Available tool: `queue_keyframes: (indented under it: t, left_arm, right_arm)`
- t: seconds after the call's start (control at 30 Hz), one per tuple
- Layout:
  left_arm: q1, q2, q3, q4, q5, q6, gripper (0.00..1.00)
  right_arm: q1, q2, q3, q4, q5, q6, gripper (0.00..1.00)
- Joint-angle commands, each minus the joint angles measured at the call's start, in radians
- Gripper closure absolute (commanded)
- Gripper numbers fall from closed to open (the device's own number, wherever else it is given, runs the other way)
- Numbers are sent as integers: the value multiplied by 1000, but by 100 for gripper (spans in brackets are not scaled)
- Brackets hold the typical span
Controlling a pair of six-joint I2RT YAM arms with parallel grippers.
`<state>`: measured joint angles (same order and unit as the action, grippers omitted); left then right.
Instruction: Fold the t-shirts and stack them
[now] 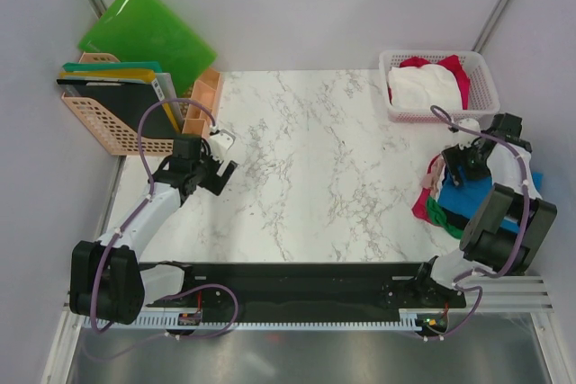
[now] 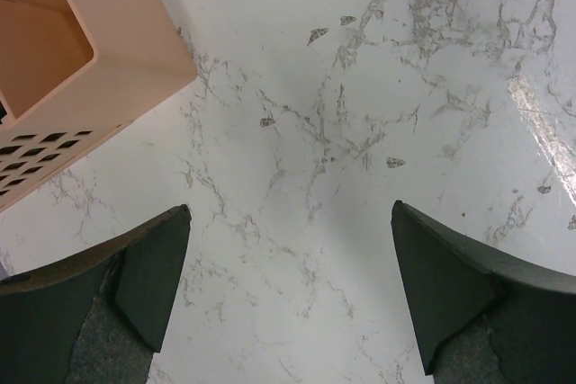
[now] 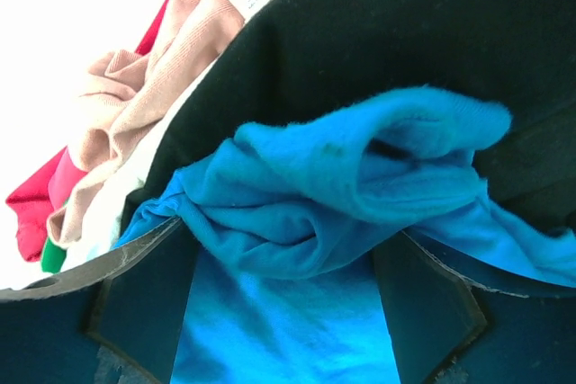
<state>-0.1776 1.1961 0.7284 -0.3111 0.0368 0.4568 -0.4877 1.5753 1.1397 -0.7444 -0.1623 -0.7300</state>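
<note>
Two open hands: left hand above the worktop, right hand straddling the blue t-shirt fold should pinch that cloth alone.

Between the dark grey fingers of the right end effector sits a bright blue t-shirt. Beyond it is a black t-shirt, and to the left a pale pink t-shirt, a red t-shirt and a green t-shirt. Under the left end effector, the table is white marble veined grey.
</note>
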Motion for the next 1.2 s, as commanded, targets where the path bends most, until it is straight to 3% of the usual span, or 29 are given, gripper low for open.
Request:
queue_keyframes:
  t: [0.0, 0.13, 0.33, 0.5, 0.8, 1.17]
  left_arm:
    - [6, -27, -9, 33, 15, -24, 0]
    - [6, -15, 6, 33, 25, -29, 0]
    - [6, -12, 16, 30, 25, -32, 0]
    - [6, -24, 3, 30, 21, -32, 0]
    - [6, -27, -1, 33, 12, -26, 0]
    - [6, -33, -20, 33, 5, -24, 0]
  right_arm:
    - [9, -81, -188, -164, 112, -126, 18]
    - [40, -178, -322, -150, 116, -224, 17]
    - [57, -253, -313, -150, 113, -309, 16]
    - [77, -210, -252, -158, 132, -328, 16]
    - [224, -147, -258, -90, 176, -322, 15]
    - [242, -179, -275, -47, 207, -341, 14]
